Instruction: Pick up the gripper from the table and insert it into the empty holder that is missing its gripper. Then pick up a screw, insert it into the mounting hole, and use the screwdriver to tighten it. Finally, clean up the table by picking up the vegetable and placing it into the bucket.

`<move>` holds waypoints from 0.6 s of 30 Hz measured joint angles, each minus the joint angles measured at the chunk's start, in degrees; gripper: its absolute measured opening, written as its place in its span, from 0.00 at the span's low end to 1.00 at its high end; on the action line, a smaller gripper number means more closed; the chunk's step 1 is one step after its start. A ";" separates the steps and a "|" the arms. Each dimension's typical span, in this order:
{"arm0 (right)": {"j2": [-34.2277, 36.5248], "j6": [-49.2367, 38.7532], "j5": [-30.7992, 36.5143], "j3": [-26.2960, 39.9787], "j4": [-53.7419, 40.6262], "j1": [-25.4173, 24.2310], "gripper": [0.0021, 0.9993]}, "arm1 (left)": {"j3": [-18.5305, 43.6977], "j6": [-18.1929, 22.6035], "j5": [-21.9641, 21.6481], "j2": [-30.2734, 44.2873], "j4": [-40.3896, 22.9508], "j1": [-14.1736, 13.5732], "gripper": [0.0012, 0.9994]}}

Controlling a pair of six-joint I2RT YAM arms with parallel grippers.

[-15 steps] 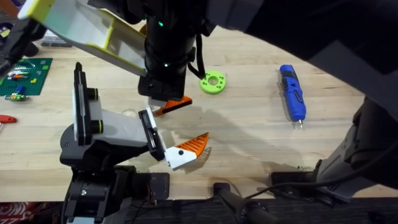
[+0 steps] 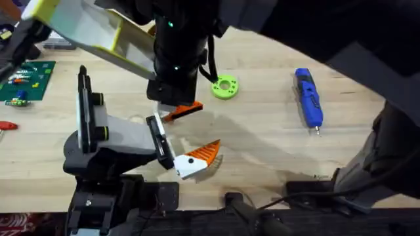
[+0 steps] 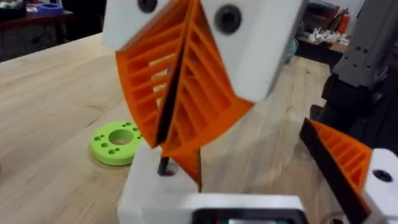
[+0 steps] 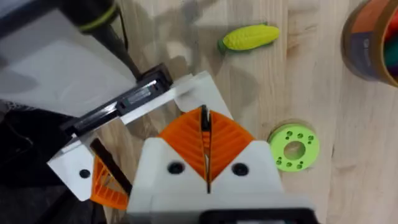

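The grey-white holder (image 2: 108,134) sits at the front left of the table (image 2: 262,151), with one orange finger (image 2: 200,156) mounted on it. My right gripper (image 2: 172,108) points down at the holder's black front plate, shut on the gripper (image 2: 184,111). That piece's white base (image 3: 152,186) rests against the holder's front. The left wrist view looks out from the holder. There my left gripper (image 3: 267,180) stands open, its mounted finger (image 3: 348,165) far from the held piece. The blue screwdriver (image 2: 308,97) lies at the right. A yellow corn vegetable (image 4: 249,37) lies near the bucket (image 4: 373,43). The screw is out of view.
A lime-green ring (image 2: 225,85) lies just beyond the right gripper. A green brick board (image 2: 26,78) sits at the far left. A white and yellow-green body (image 2: 85,26) hangs close under the camera, and the right arm (image 2: 341,39) spreads dark across the upper right.
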 joint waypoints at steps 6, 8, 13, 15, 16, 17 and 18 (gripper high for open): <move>0.01 0.00 0.02 0.34 -0.97 -0.04 0.01 | 0.00 0.02 0.02 0.01 0.00 0.00 0.99; 0.00 0.00 0.01 0.90 -1.23 -0.10 0.01 | 0.00 0.03 0.02 0.01 0.00 0.00 0.99; -0.02 0.00 0.02 2.47 -2.73 -0.11 0.01 | 0.00 0.03 0.02 0.00 0.00 0.00 0.99; -0.05 0.00 0.02 3.25 -3.47 -0.11 0.01 | 0.00 0.02 0.01 0.00 0.00 0.00 0.99; -0.08 0.00 0.02 3.70 -3.67 -0.11 0.01 | 0.00 0.03 0.02 0.00 0.00 0.00 0.99; -0.11 0.00 0.01 4.08 -3.75 -0.11 0.01 | 0.00 0.03 0.02 0.00 0.00 0.00 0.99; -0.18 0.00 0.01 4.38 -3.76 -0.11 0.01 | 0.00 0.02 0.02 0.00 0.00 0.00 0.99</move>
